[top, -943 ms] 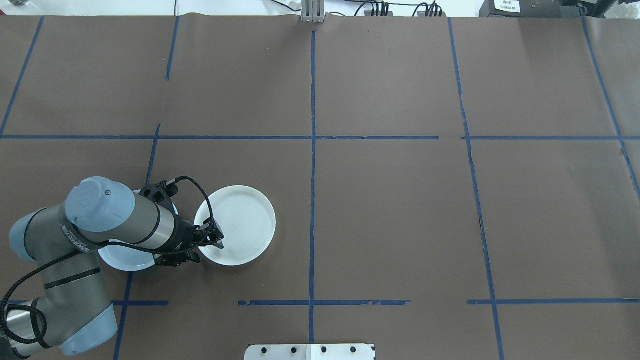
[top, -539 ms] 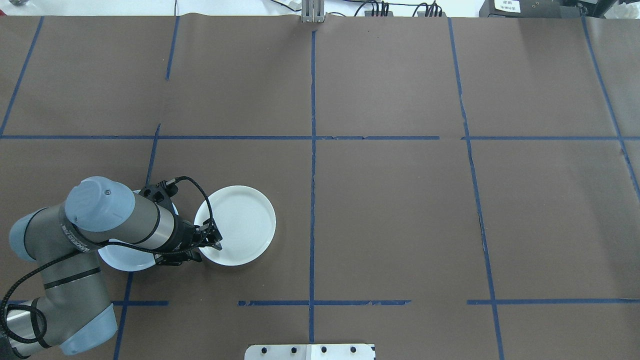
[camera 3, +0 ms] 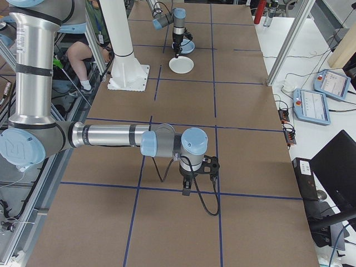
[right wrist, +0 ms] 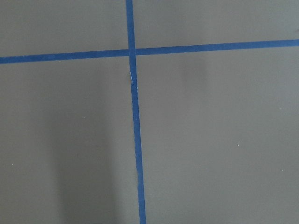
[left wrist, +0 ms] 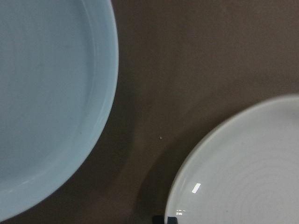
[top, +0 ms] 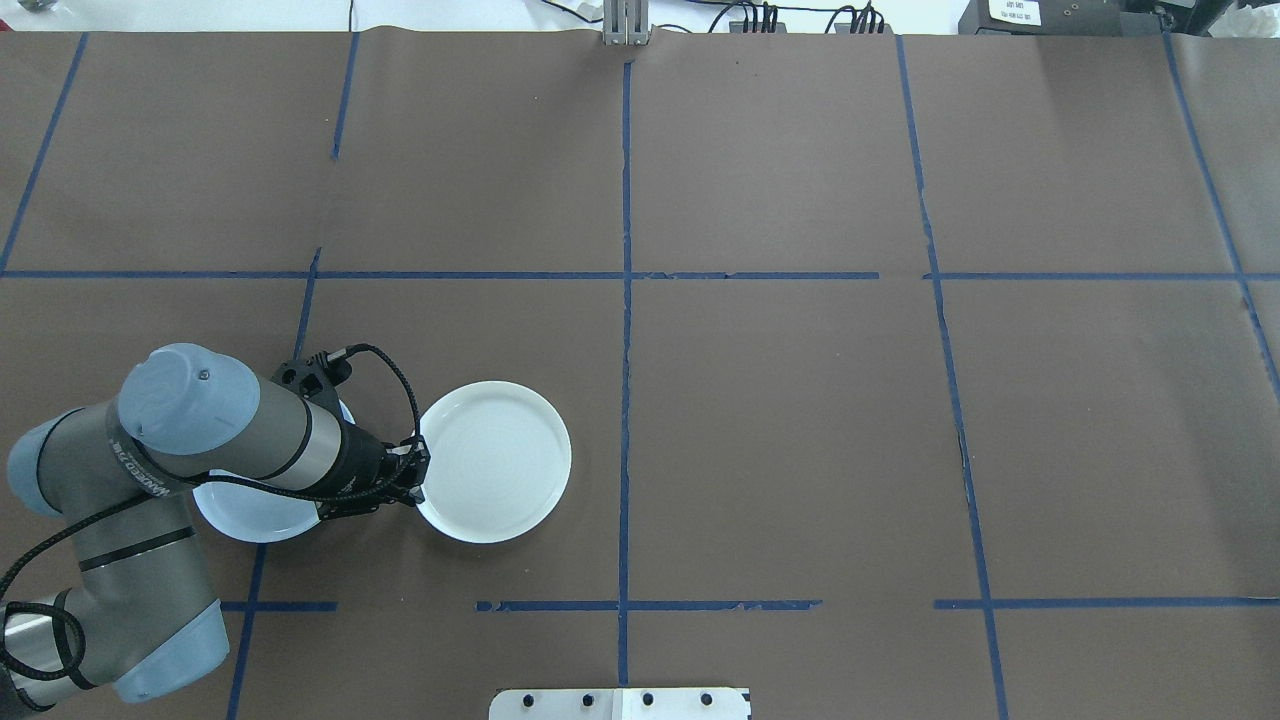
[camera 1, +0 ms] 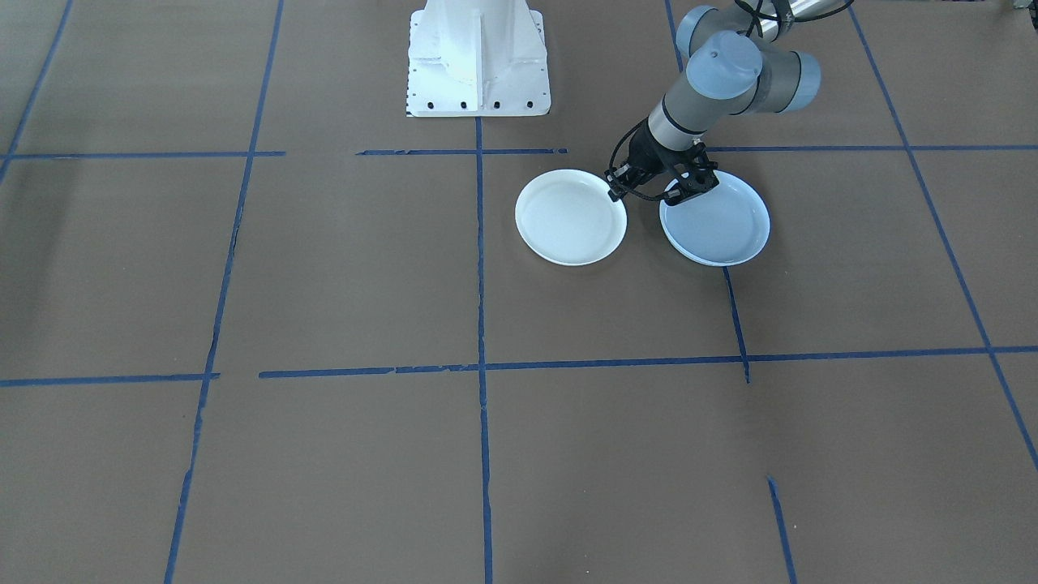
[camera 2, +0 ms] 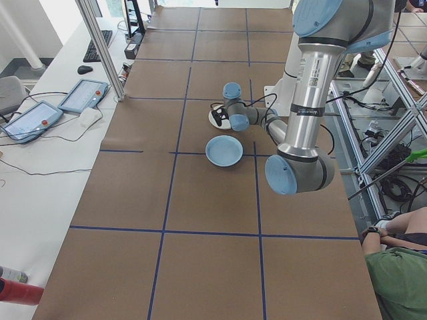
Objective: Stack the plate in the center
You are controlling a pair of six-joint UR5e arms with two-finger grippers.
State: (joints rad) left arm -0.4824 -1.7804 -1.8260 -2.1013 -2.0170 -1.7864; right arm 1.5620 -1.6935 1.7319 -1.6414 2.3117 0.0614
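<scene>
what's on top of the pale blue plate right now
Nothing rests on the pale blue plate; its face is bare in the front view. The left gripper sits between its rim and the white plate. From overhead, the left arm covers much of it.

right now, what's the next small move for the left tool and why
Probably close the left tool on the rim of the ringed white plate, if it isn't clamped already. The tool sits at that plate's edge, in the gap beside the pale-blue plate. Both plates lie flat and apart, so nothing is stacked yet. Whether the jaws are shut can't be read here.
</scene>
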